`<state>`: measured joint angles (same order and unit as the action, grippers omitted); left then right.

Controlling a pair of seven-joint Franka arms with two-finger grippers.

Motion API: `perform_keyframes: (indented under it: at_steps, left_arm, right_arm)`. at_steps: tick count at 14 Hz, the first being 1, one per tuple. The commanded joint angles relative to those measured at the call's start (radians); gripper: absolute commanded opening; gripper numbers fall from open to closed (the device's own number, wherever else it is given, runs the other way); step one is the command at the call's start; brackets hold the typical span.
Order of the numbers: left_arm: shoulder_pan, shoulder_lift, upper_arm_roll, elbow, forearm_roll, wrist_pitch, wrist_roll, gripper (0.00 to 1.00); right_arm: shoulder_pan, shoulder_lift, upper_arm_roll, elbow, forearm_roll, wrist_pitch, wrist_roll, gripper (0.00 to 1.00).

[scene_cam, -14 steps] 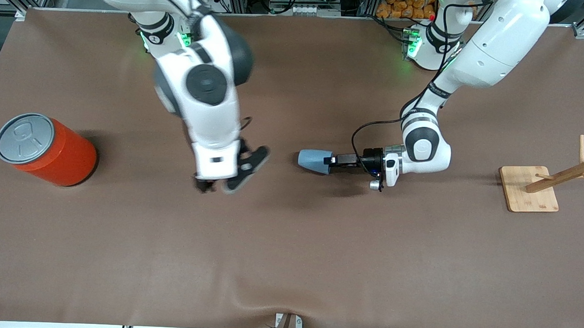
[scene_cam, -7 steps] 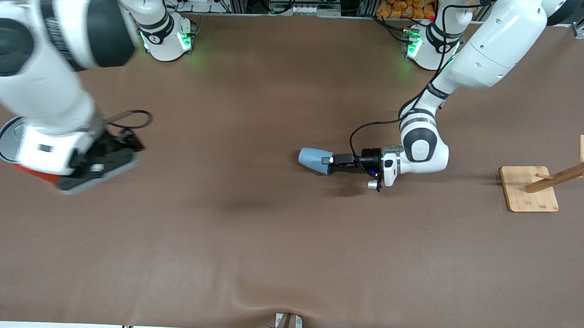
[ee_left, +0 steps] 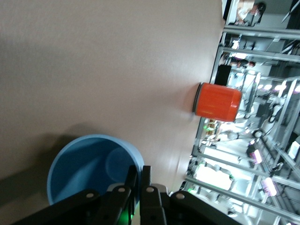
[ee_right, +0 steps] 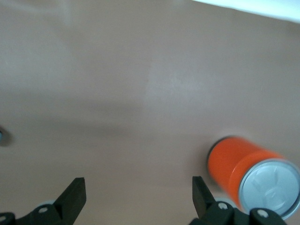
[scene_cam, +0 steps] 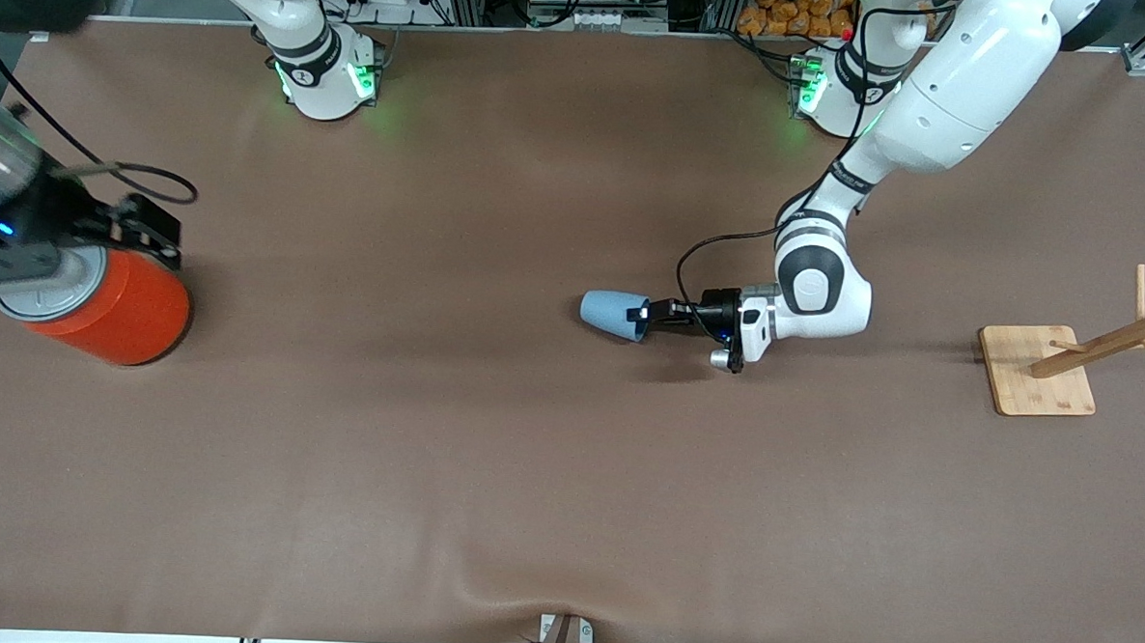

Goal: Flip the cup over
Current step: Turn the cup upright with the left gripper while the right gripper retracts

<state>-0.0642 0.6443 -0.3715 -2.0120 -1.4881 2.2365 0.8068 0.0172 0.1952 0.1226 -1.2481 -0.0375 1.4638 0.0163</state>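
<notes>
The small light blue cup (scene_cam: 611, 314) lies on its side near the middle of the table, its mouth turned toward the left arm's end. My left gripper (scene_cam: 642, 315) reaches in low and level and is shut on the cup's rim. In the left wrist view one finger sits inside the darker blue cup (ee_left: 86, 168) and the other outside, so the left gripper (ee_left: 139, 176) pinches the wall. My right gripper (scene_cam: 156, 236) hangs over the orange can at the right arm's end. In the right wrist view the right gripper (ee_right: 138, 192) is open, with bare table between its fingers.
A big orange can (scene_cam: 119, 307) with a grey lid stands at the right arm's end of the table, also visible as the orange can (ee_left: 217, 100) and the orange can (ee_right: 234, 168). A wooden peg rack (scene_cam: 1039, 371) stands at the left arm's end.
My left gripper has closed on the cup's rim and nudged the cup slightly. The right arm has swung from the table's middle out over the orange can.
</notes>
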Motion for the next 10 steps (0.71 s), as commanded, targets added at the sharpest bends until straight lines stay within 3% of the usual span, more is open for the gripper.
perform_keyframes:
  at_steps: [1,3,5,7,10]
  left_arm:
    - [0.021,-0.135,0.019,-0.013,0.252,0.049,-0.223,0.00]
    - [0.059,-0.242,0.022,-0.013,0.461,0.048,-0.471,0.00]
    - [0.069,-0.316,0.023,-0.010,0.642,0.044,-0.689,0.00]
    - [0.086,-0.394,0.029,-0.019,0.869,0.044,-0.826,0.00]
    - [0.144,-0.390,0.029,0.015,1.339,0.064,-1.022,0.00]
  right_arm:
    - [0.012,-0.176,-0.064,-0.231,0.048,0.067,0.054,1.00]
    - [0.010,-0.241,-0.070,-0.332,0.048,0.092,0.054,1.00]
    - [0.007,-0.237,-0.070,-0.329,0.047,0.086,0.056,1.00]
    - [0.007,-0.202,-0.070,-0.289,0.033,0.082,0.057,1.00]
    - [0.001,-0.157,-0.070,-0.199,0.044,0.020,0.048,1.00]
